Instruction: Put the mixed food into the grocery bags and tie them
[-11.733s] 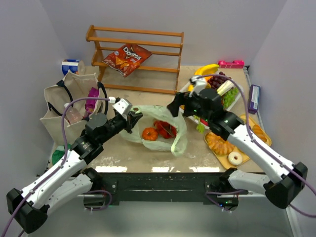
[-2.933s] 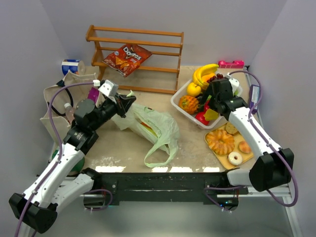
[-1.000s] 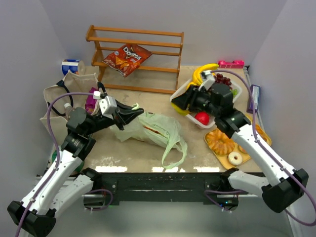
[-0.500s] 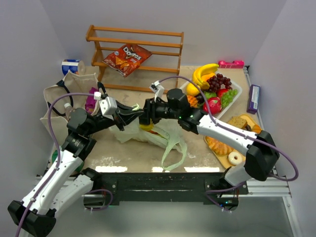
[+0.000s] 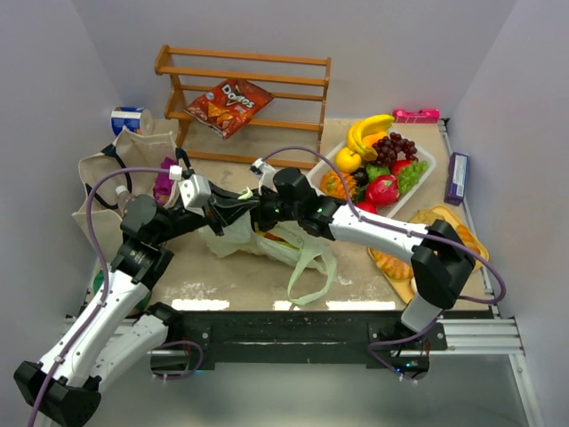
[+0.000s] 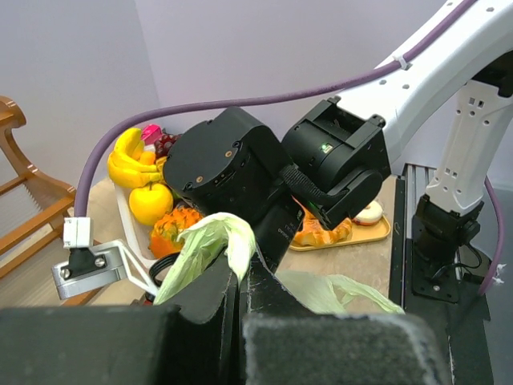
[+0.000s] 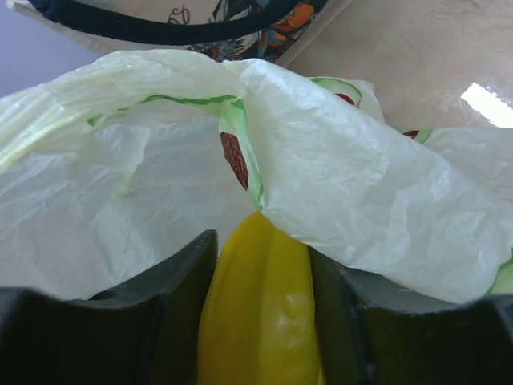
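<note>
Green bag [image 5: 283,242] lying mid-table, near the beige tote [image 5: 111,182], with some red and orange food already showing through the plastic. Left gripper [image 5: 233,203] pinched shut on a bunched-up bit of the bag's rim [image 6: 210,241] and raised off the table. Pretty sure that's to prop the mouth open so stuff can drop in. Right gripper [image 7: 256,265] half closed around a yellow piece of food [image 7: 256,321], poked right up against the opening with the plastic draping over its fingertips. Can't tell yet if the piece is properly inside.

Pose-wise: left arm bent at the elbow, reaching forward and right, wrist about level. Right arm stretched way across to the left in a long diagonal, wrist angled down at the bag, basically nose to nose with the other gripper.
</note>
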`<state>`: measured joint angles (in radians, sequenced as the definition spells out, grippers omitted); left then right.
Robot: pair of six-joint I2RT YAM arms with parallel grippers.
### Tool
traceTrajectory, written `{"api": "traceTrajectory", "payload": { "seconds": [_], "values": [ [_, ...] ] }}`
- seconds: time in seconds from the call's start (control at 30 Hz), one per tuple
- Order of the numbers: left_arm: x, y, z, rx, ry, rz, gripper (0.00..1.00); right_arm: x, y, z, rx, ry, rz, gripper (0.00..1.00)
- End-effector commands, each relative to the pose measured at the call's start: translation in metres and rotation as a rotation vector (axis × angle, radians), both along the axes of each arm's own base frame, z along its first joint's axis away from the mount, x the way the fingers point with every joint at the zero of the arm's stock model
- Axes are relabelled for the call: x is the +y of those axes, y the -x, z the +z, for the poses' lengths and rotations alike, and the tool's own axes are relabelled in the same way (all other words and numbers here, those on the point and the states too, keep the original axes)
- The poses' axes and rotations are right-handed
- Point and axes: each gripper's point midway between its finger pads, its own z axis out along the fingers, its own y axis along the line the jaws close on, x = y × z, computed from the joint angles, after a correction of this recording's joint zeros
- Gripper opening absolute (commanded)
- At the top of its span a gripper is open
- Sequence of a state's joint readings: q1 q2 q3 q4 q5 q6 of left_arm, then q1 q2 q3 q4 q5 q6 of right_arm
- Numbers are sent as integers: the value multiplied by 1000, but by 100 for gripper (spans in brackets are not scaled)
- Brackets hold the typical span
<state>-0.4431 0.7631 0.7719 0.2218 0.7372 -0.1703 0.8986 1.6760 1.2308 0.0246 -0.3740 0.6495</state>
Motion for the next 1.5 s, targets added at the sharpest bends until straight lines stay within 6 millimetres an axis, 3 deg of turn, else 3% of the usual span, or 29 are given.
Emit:
{"api": "traceTrajectory", "payload": {
  "seconds": [0.0, 0.13, 0.33, 0.37, 0.43, 0.47, 0.53, 0.57, 0.67, 0.8, 0.83, 0.93, 0.97, 1.07, 1.2, 1.33, 1.37, 1.47],
  "values": [
    [3, 3, 15, -79, 18, 4, 0, -2, -10, 37, -114, -35, -29, 71],
    [3, 3, 15, -79, 16, 6, 0, -8, -8, 45, -133, -25, -35, 90],
    [4, 3, 16, -83, 17, 14, 0, -29, -12, 64, -177, -20, -105, 91],
    [5, 2, 17, -84, 19, 24, 0, -37, -11, 80, -189, -48, -122, 91],
    [10, 0, 20, -92, 31, 61, 0, -54, -15, 90, -197, -56, -161, 89],
    [11, -2, 19, -93, 33, 76, 0, -65, -14, 106, -223, -78, -177, 89],
    [15, -6, 18, -88, 39, 109, 0, -90, -24, 114, -229, -60, -236, 89],
    [15, -6, 18, -87, 40, 115, 0, -109, -30, 129, -254, -72, -281, 89],
    [14, -9, 17, -72, 35, 113, 0, -150, -44, 135, -288, -16, -395, 91],
    [13, -12, 14, -59, 29, 113, 0, -189, -40, 140, -329, 81, -483, 92],
    [13, -12, 13, -59, 28, 115, 0, -205, -47, 141, -344, 128, -557, 92],
    [13, -13, 13, -55, 29, 119, 0, -258, -53, 109, -280, 328, -706, 96],
    [13, -12, 13, -57, 28, 118, 0, -291, -62, 100, -252, 385, -802, 96],
    [14, -11, 15, -62, 31, 118, 0, -346, -57, 59, -147, 489, -907, 96],
    [14, -11, 15, -59, 31, 122, 0, -391, -39, 0, 6, 533, -1019, 93],
    [15, -11, 16, -58, 34, 126, 0, -440, -34, -25, 54, 566, -1200, 85],
    [15, -11, 16, -58, 34, 127, 0, -460, -34, -30, 77, 583, -1274, 85],
    [14, -11, 16, -54, 37, 120, 0, -494, -36, -41, 90, 621, -1409, 84]
  ]
}}
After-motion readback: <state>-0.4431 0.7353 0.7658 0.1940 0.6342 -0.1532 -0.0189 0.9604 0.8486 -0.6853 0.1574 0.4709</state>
